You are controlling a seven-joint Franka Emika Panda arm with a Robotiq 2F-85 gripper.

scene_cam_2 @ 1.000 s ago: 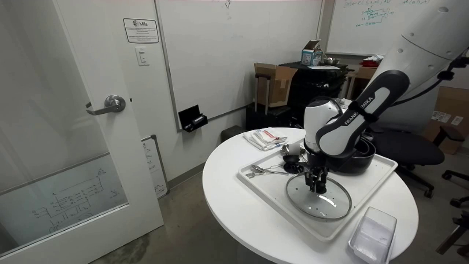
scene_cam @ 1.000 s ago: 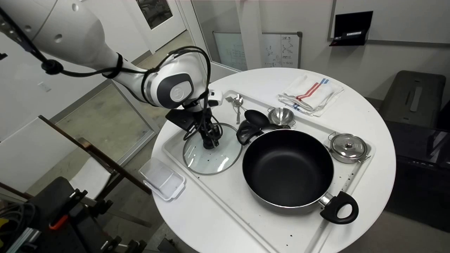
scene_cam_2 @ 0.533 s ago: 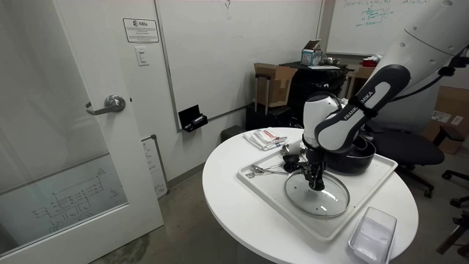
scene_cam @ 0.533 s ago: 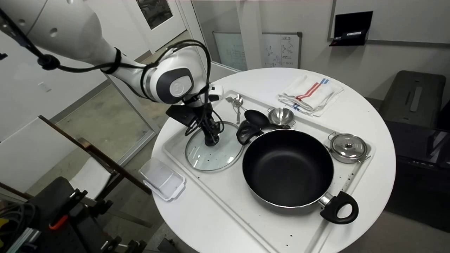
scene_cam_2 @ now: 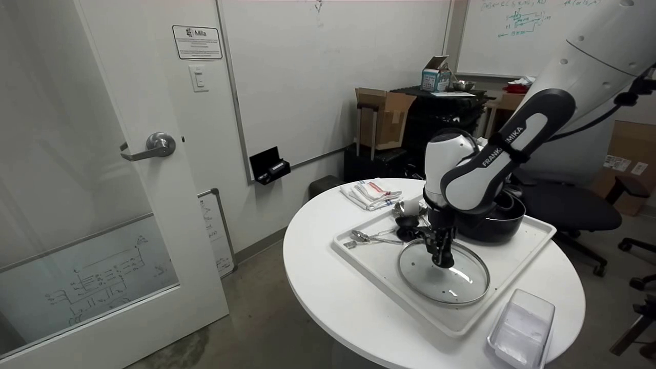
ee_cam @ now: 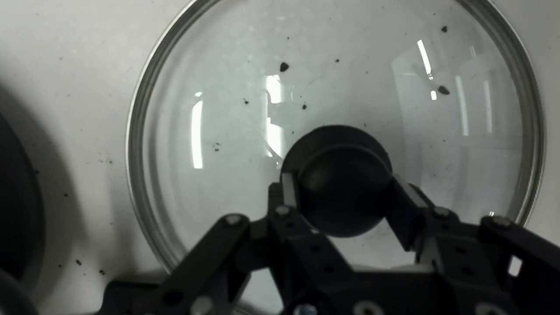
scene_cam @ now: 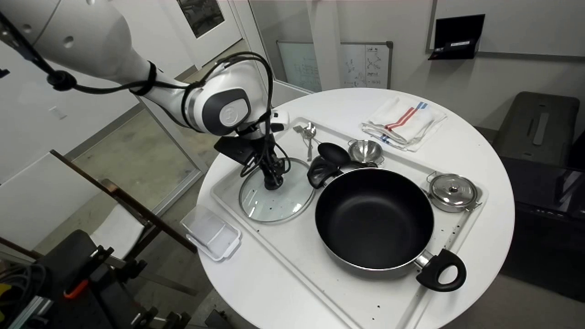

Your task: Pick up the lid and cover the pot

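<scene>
The round glass lid (scene_cam: 276, 208) with its metal rim is at one end of the white tray, left of the pot in an exterior view. In the wrist view its black knob (ee_cam: 341, 188) fills the space between both fingers of my gripper (ee_cam: 345, 190), which is shut on it. Both pads appear to press against the knob's sides. Whether the lid rests on the tray or hangs just above it, I cannot tell. The pot (scene_cam: 374, 219) is a wide black pan, uncovered, its loop handle (scene_cam: 441, 272) pointing away from the lid. My arm partly hides the pot (scene_cam_2: 497, 228) in an exterior view.
Black utensils (scene_cam: 333, 154) lie between lid and pot, by a small metal bowl (scene_cam: 365, 151). A small silvery lidded pot (scene_cam: 452, 192) is beyond the pot. Spoons (scene_cam: 310, 132), a folded towel (scene_cam: 404, 123) and a clear plastic box (scene_cam: 215, 235) lie around the tray (scene_cam: 329, 292).
Over the last second my gripper has shut on the knob. The lid has shifted slightly with it, a little toward the top of both exterior views. Since half a second ago almost nothing differs.
</scene>
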